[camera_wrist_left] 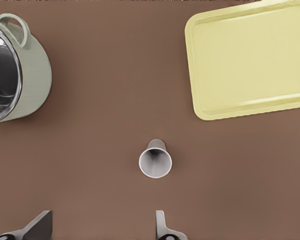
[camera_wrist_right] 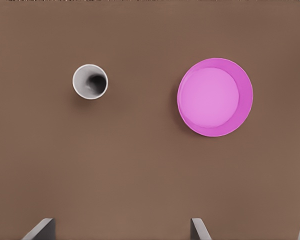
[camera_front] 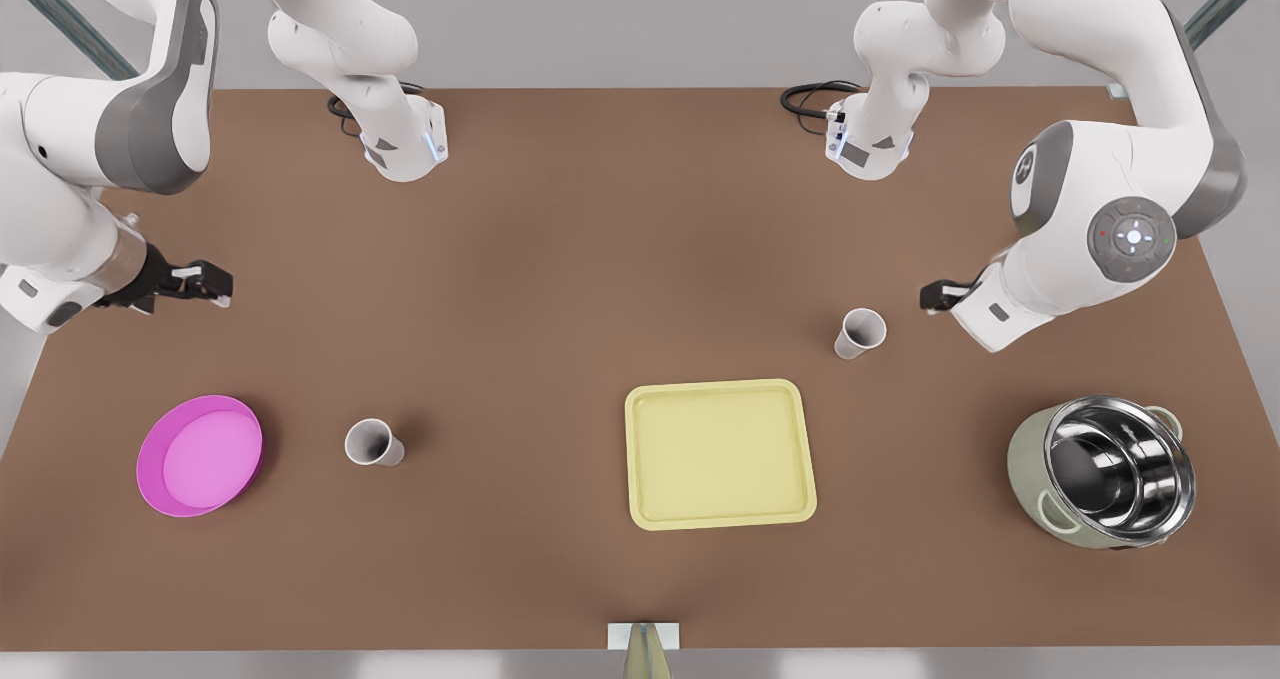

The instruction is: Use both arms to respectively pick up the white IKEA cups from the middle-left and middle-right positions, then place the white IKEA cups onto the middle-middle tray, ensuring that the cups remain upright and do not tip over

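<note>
1. Hovering: my left gripper [camera_front: 932, 297] spread wide, empty, near the cup by the pot [camera_front: 860, 333]; my right gripper [camera_front: 205, 281] likewise, well off the cup by the pink plate [camera_front: 373, 443].
2. Both cups upright on the table [camera_front: 560, 279]; tray [camera_front: 718, 454] between them.
3. Centre, descend straight, straddle each wall, close gently.

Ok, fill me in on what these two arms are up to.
Nothing is held yet. The left gripper, open, hangs beside one white cup near the steel pot. The right gripper, also open, hangs over the table, apart from the other cup beside the pink plate. Both cups stand upright, off the yellow tray.
</note>
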Controlling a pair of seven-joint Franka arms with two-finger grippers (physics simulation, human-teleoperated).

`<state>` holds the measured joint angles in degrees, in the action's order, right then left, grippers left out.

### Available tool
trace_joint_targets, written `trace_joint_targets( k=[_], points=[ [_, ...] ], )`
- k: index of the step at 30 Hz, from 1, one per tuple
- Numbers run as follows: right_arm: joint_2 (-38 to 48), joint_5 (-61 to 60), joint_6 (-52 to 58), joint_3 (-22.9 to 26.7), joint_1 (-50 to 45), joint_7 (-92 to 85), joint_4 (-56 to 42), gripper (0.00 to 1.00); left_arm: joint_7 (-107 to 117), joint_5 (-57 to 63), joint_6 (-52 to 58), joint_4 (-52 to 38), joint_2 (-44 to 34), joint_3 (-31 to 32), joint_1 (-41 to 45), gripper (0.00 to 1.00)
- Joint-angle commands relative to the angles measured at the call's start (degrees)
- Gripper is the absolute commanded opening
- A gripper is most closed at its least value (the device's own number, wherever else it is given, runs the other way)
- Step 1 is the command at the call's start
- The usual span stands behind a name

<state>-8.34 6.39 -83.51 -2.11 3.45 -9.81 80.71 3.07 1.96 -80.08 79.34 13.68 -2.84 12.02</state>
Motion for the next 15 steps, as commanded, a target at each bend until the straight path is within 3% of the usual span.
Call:
trace_joint_targets(
  k=[1, 4, 9, 15],
  points=[
    [0.0, 0.0, -1.6, 0.0, 0.0, -5.3, 0.0, 1.00, 0.5, -0.1, -1.3, 0.0, -0.1, -0.1, 0.0, 1.00],
    [-0.1, -0.1, -1.6, 0.0, 0.0, -5.2, 0.0, 1.00, 0.5, -0.1, -2.1, 7.6, 0.7, -0.2, 0.0, 1.00],
    [-5.4, -0.2, -5.4, 0.0, -0.1, -5.1, 0.0, 1.00, 0.9, -0.5, -27.8, 28.9, 1.5, -0.2, 2.1, 1.00],
    [-10.7, -0.5, -16.5, 0.0, -0.3, -5.0, 4.5, 1.00, 0.8, -2.4, -39.4, 36.9, 2.9, -3.1, 2.1, 1.00]
  ],
)
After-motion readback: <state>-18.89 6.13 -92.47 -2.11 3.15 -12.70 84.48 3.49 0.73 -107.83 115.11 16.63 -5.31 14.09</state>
